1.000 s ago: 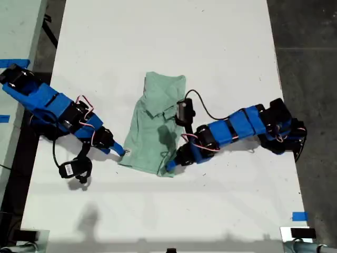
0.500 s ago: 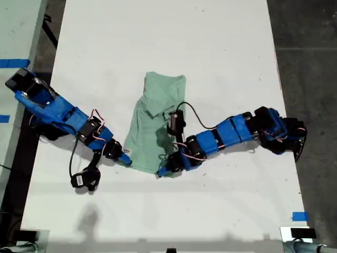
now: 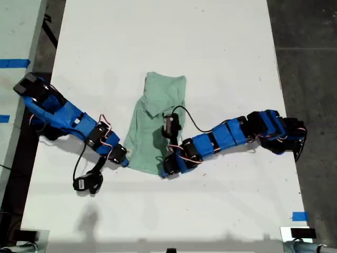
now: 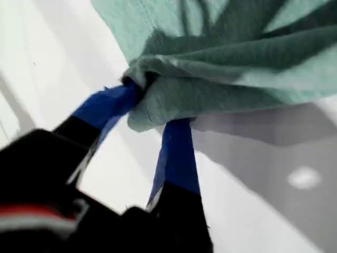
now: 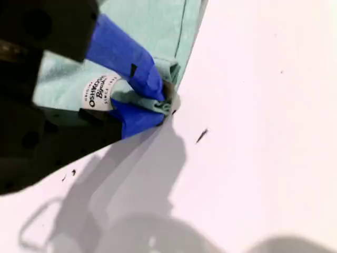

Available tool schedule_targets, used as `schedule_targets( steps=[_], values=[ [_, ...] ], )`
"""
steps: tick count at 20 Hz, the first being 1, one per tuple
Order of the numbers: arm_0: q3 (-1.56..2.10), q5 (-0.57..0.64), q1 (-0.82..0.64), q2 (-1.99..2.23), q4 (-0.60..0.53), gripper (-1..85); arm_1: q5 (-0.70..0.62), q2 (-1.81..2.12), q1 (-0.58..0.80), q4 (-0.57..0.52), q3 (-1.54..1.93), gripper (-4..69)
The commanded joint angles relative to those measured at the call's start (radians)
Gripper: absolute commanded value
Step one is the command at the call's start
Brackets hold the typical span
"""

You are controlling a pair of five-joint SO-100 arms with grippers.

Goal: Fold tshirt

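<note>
The tshirt (image 3: 158, 113) lies mid-tabletop (image 3: 221, 63), already folded into a narrow strip. It is flat at the far end and rumpled toward the near hem.

The first end effector (image 3: 164, 169), on the arm from the exterior view's right, is pinched shut on the near hem corner at the exterior view's right. The second end effector (image 3: 124, 161), on the arm from the exterior view's left, is pinched shut on the opposite near corner.

Handling, as judged:
- Thin knit cloth, light and limp, with no stiffness. It will sag and bunch between two grips and drag on the tabletop.
- Not fragile and not slippery, but layers may separate if only the top ply is caught.
- Best taken at hem corners or seams through all layers, with both corners moved together so the fold edge stays straight.

The exterior view gives the whole outline, both arms and the spacing of the corners. The jaw contact is too small there to read.

The first wrist view shows a thick wad of cloth gathered between the blue fingers (image 4: 176, 153). The cloth appears raised off the tabletop, with shadow under it.

The second wrist view shows only a small nip of the edge. A white label (image 5: 99, 94) sits right by the jaws, and the corner is low against the tabletop. That label cannot be made out in the exterior view.
</note>
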Motion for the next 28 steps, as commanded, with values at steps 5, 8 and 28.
schedule_targets(
  steps=[5, 8, 28],
  values=[
    [-0.273, 0.002, -0.014, -0.061, 0.189, 0.1, -0.002, 0.049, -0.04, 0.067, -0.043, -1.2],
    [-0.399, -0.02, 0.014, -0.061, 0.291, 0.1, -0.011, 0.126, -0.063, 0.14, -0.043, -1.2],
    [-0.983, 0.272, -0.276, -0.061, 0.695, 0.1, -0.408, 0.535, 0.155, 0.483, -0.012, -1.2]
  ],
)
